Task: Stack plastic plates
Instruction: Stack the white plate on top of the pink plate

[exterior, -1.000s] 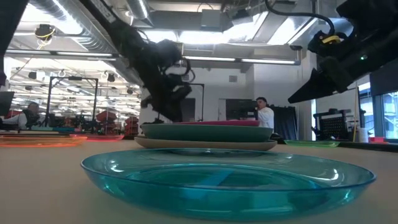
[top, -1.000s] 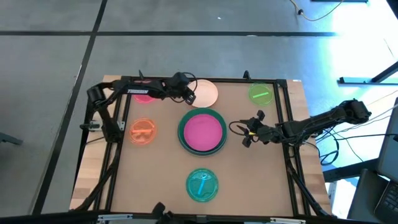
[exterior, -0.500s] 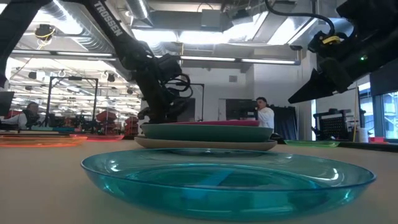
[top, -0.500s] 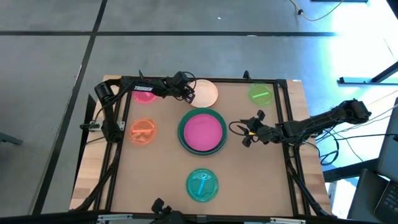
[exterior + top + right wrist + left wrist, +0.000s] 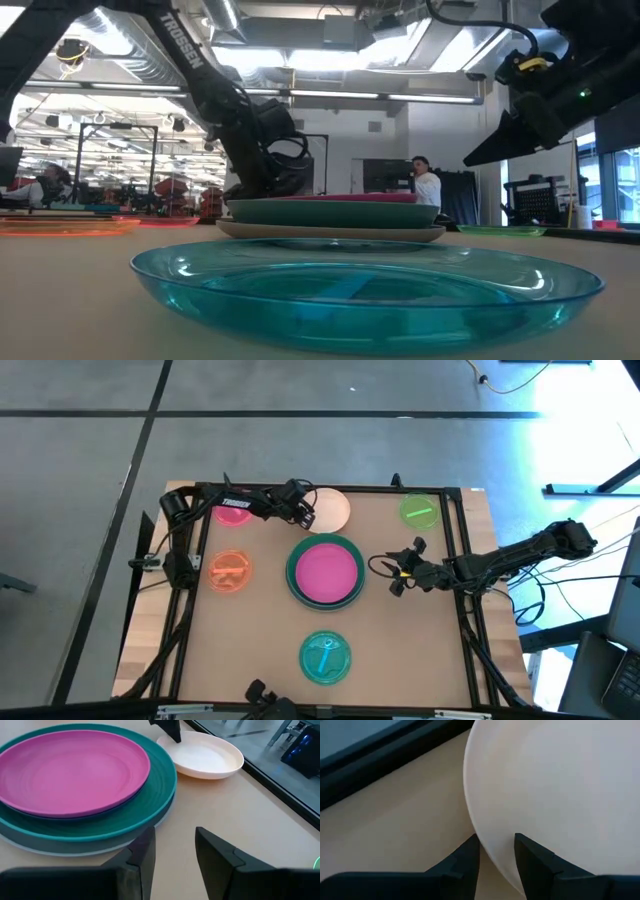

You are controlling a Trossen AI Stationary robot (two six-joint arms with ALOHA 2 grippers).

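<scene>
Plates were scattered on the table point(image 5: 260, 650): a stack at the frame's centre topped by the magenta plate point(image 5: 326, 572), and the pale pink plate point(image 5: 330, 510) above it. The left gripper point(image 5: 496, 851) straddled the pale plate's rim, jaws parted. The right gripper point(image 5: 403, 568), right of the stack, hung open and empty.

The high camera is looking straight down on the whole table point(image 5: 400, 650) from well above. The low camera is sitting at tabletop level at the near edge, facing level across to the far room, with the light blue plate point(image 5: 365, 290) very close. The left wrist camera is hovering close over the pale pink plate point(image 5: 560, 790). The right wrist camera is looking across the magenta plate point(image 5: 70, 772) toward that same pale pink plate, sharing it.
</scene>
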